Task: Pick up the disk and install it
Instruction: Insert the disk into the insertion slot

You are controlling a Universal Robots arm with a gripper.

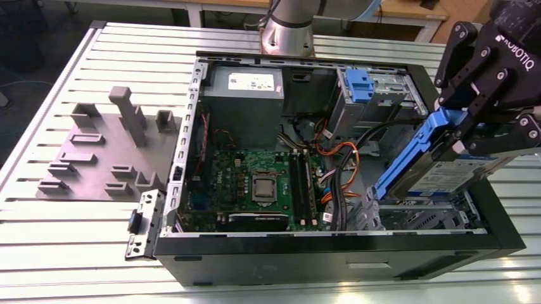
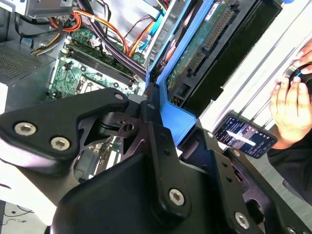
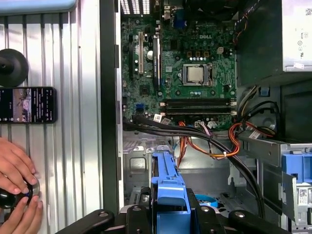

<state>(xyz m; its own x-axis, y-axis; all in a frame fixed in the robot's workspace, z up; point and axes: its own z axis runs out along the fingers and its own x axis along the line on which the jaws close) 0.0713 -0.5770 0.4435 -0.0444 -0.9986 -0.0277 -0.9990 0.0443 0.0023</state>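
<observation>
- Gripper (image 1: 473, 136) clamped on the disk (image 1: 452, 171), holding it by the blue carrier's end; same grip seen in both wrist views.
- Disk tilted, above the open computer case (image 1: 338, 250), over its drive cage corner, not seated.
- Motherboard (image 3: 180, 73) exposed inside the case.
- Second blue carrier (image 1: 358, 85) sits in the case's rear bay.
- Person's hand (image 2: 291, 109) and phone (image 2: 246, 136) on the table beside the case.

A slatted metal table (image 1: 68, 221) carries the grey holder (image 1: 101, 155) and open computer case (image 1: 338, 250)

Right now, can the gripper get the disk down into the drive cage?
Probably yes. The gripper holds the disk tilted just above the empty drive cage; nothing sits between them, though the cables run close beside it.
</observation>
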